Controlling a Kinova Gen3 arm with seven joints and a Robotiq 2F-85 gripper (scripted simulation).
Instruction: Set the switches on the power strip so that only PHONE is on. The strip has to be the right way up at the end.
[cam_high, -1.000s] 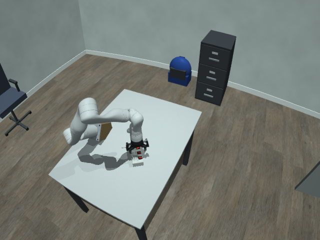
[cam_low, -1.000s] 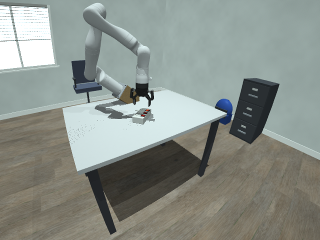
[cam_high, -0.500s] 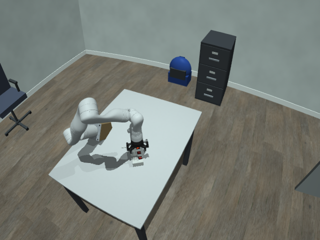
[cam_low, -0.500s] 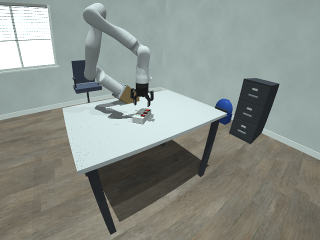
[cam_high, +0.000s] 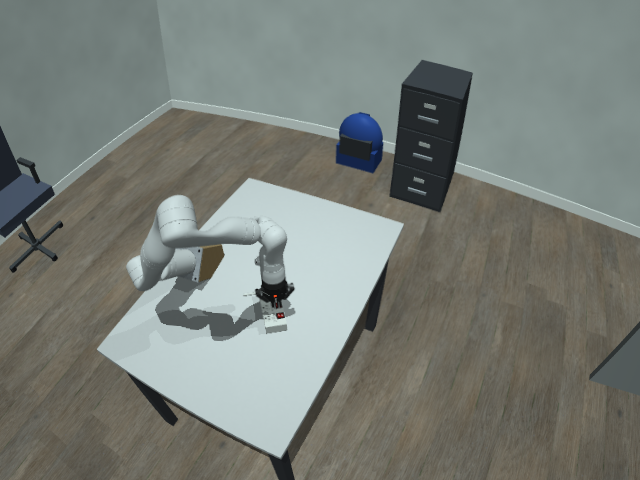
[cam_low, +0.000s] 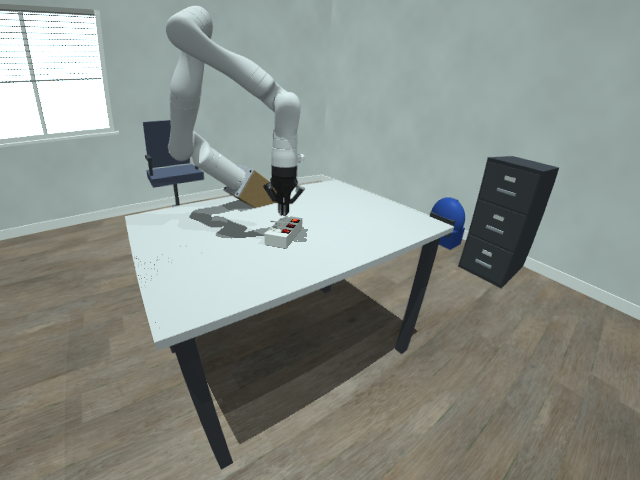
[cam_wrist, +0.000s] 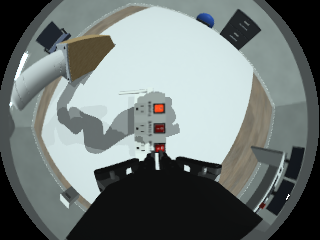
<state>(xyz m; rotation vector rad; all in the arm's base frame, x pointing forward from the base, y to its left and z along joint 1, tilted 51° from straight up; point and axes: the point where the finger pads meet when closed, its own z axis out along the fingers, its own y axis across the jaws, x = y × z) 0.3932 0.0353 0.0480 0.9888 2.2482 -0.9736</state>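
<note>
A white power strip (cam_high: 274, 315) lies the right way up on the table, with its red rocker switches facing up. It also shows in the exterior view (cam_low: 284, 231) and in the wrist view (cam_wrist: 155, 122). In the wrist view three switches show; the far one (cam_wrist: 159, 107) glows brighter than the middle one (cam_wrist: 160, 128). The labels are too small to read. My gripper (cam_low: 283, 209) is shut and empty. It points straight down just above the strip's end nearest the arm, and its fingertips stand over the nearest switch.
The arm's base with a brown block (cam_high: 209, 261) sits on the table to the left of the strip. A blue bin (cam_high: 360, 141) and a black filing cabinet (cam_high: 431, 135) stand on the floor beyond the table. An office chair (cam_high: 23, 206) stands at the left.
</note>
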